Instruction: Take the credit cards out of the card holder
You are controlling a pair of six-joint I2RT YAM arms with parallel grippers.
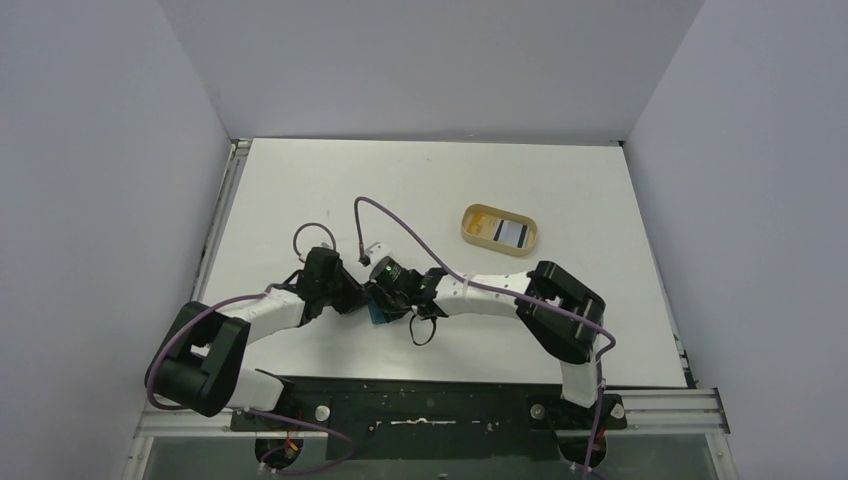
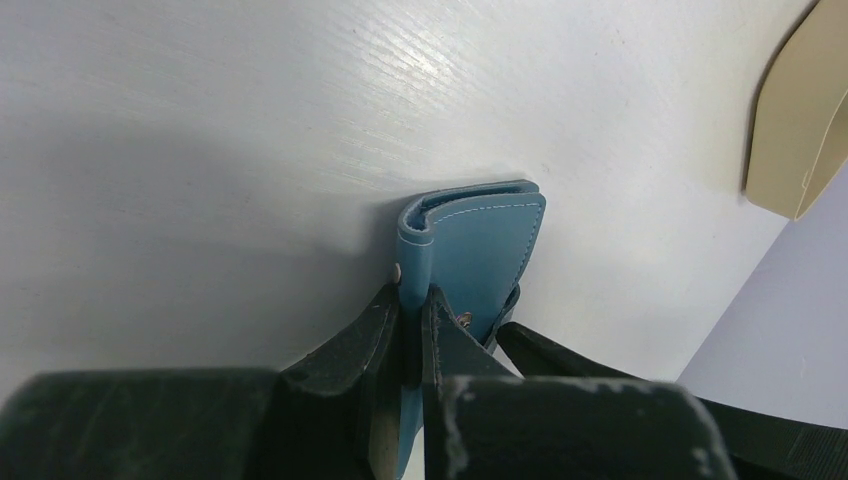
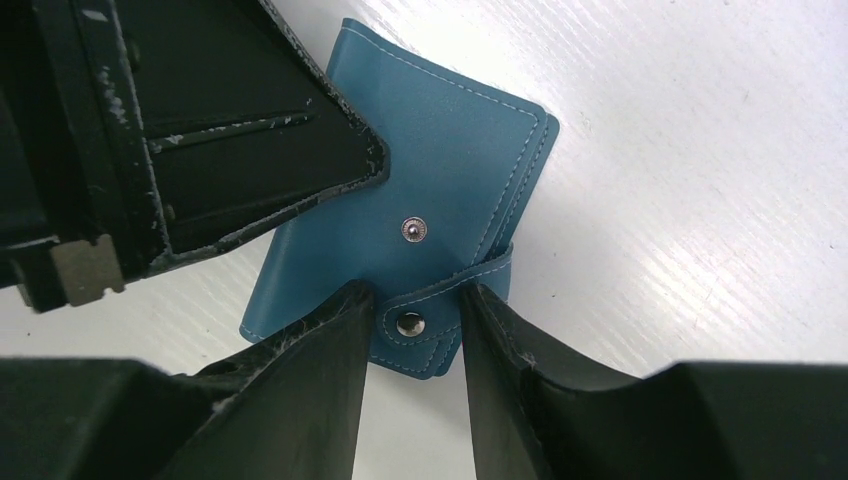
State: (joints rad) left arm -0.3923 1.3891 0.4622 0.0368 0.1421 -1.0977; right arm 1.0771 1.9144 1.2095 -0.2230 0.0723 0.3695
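We clamp the left gripper (image 2: 412, 300) tight on one edge of the card holder (image 2: 480, 250), steadying it between the arms, on or just above the table (image 2: 200, 120). The right gripper (image 3: 418, 300) stands narrow around the unsnapped strap (image 3: 425, 325); we cannot tell whether it pinches it. From there we judge the cover could be pulled open. No cards show inside. A tray (image 1: 499, 230) sits well apart, two cards (image 1: 513, 234) in it. The left gripper overlaps the cover, in the way.
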